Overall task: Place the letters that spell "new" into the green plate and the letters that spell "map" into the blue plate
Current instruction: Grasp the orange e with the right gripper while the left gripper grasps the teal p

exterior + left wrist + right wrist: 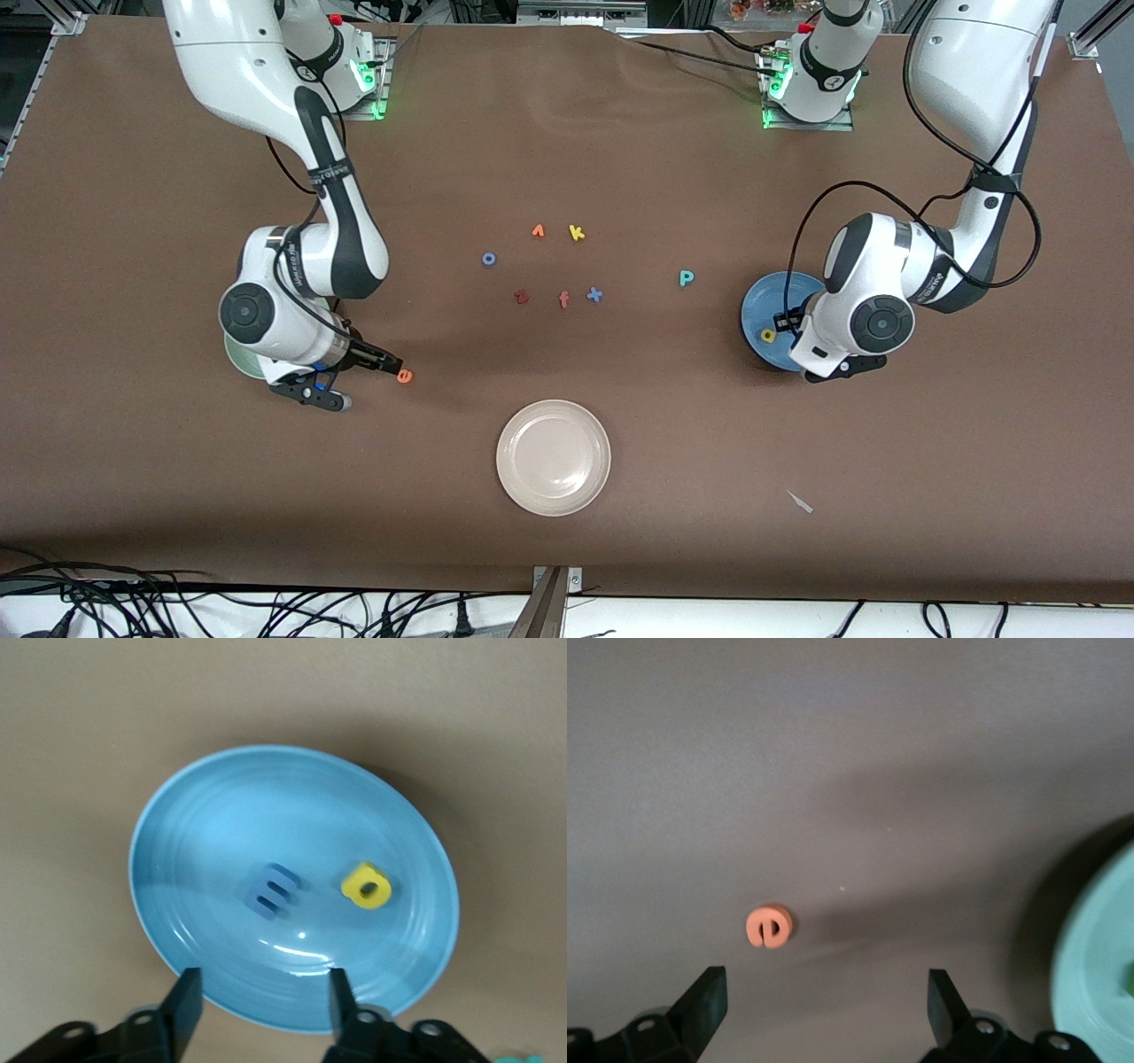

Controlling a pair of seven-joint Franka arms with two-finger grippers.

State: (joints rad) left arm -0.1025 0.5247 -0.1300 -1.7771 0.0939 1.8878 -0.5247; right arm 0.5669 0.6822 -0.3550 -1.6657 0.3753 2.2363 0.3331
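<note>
The orange "e" (404, 376) (769, 927) lies on the table beside the green plate (239, 359) (1090, 974), which is mostly hidden under the right arm. My right gripper (363, 383) (824, 1001) hangs open just short of the "e", with nothing between its fingers. The blue plate (760, 306) (195, 806) holds the blue "m" (270, 890) and the yellow "a" (768, 335) (367, 885). My left gripper (828, 368) (263, 1001) is open and empty over that plate's rim. The teal "p" (686, 278) lies on the table beside the blue plate, toward the middle.
In the table's middle lie a blue "o" (488, 259), a small orange letter (538, 231), a yellow "k" (577, 233), a dark red "z" (521, 297), a salmon "f" (564, 299) and a blue "x" (594, 294). A beige plate (554, 456) sits nearer the front camera.
</note>
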